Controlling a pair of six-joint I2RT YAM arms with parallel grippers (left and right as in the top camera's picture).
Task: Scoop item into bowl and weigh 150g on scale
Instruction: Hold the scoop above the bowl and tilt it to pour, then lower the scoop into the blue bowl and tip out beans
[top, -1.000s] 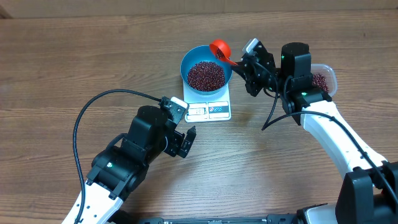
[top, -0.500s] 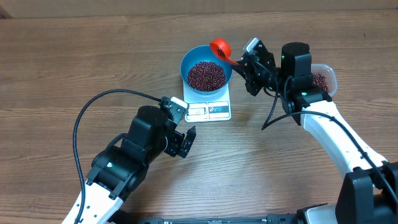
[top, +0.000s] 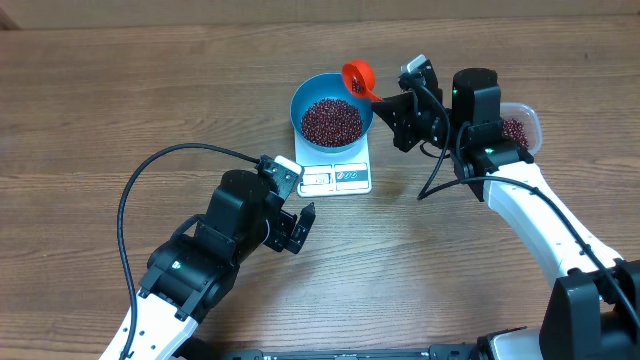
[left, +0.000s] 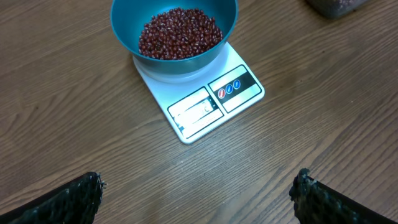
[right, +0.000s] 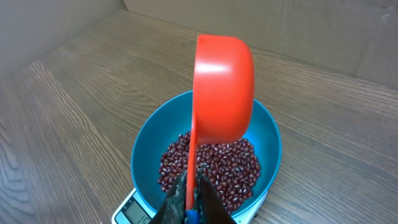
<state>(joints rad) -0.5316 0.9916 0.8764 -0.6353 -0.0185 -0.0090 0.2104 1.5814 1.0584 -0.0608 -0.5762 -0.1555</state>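
The right gripper (top: 388, 100) is pinching the handle of a red scoop (top: 357, 76), its two fingers pressed together on the thin stem, and is holding the scoop up over the far right edge of the scale (top: 336, 178). In the right wrist view the scoop is standing turned on its side, its rounded outer wall facing the camera and a sliver of blue handle showing between the fingertips. The blue bowl (top: 297, 108) is sitting squarely on the scale's platform, covering most of it and leaving only the near strip with the display window and the blue-marked buttons showing. The dark red beans (top: 331, 121) are lying in a loose heap across the bottom of the bowl on the scale, with the blue wall rising bare around them. The digits on the display are too small to read.

The left gripper (top: 298, 228) is hovering on the near left side of the scale, apart from it, its jaws spread wide and gripping nothing; in the left wrist view its dark fingertips are framing the scale from either lower corner. A clear plastic tub (top: 522, 128) with more beans in it is resting well to the right of the scale, partly hidden behind the right arm. The scale itself is standing on a wood-grain table (top: 100, 100).
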